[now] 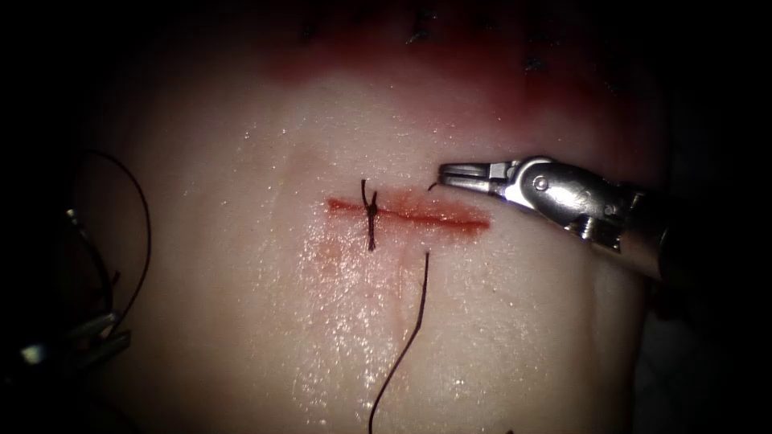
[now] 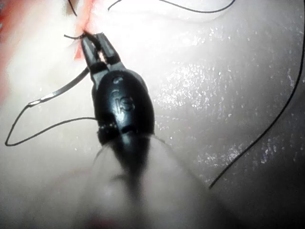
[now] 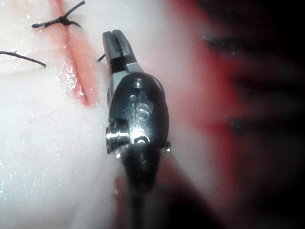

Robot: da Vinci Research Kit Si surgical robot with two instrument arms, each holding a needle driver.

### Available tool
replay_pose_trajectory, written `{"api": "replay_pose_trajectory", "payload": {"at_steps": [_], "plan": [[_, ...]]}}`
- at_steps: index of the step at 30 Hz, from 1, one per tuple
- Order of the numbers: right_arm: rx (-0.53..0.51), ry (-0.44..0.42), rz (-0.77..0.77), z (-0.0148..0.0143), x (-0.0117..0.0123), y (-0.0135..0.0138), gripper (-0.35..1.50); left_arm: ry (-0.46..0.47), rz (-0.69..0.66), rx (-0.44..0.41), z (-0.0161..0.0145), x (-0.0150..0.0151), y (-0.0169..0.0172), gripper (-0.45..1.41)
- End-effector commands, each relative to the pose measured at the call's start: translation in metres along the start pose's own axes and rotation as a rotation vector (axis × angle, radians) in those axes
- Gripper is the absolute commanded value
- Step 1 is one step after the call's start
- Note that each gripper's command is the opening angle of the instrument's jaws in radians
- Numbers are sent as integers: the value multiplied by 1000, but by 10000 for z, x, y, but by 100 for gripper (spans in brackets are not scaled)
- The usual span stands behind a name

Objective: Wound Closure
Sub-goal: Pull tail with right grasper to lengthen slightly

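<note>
Your right arm's silver needle driver (image 1: 447,174) sits closed at the red horizontal cut (image 1: 410,215), opposite the dark thread's (image 1: 418,305) entry, seemingly poised to meet whatever emerges; I cannot tell what your left arm's black tool (image 2: 95,42) holds.
</note>
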Motion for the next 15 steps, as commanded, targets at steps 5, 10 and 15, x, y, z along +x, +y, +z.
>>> {"api": "replay_pose_trajectory", "payload": {"at_steps": [5, 10, 15], "plan": [[13, -8, 15, 16, 3, 16, -35, -1, 1, 6, 12, -4, 5, -35], [32, -57, 54, 23, 7, 33, -35, -9, 3, 5, 15, -3, 11, -35], [26, -62, 63, 27, 8, 38, -35, -6, 1, 2, 17, -4, 8, -35]]}}
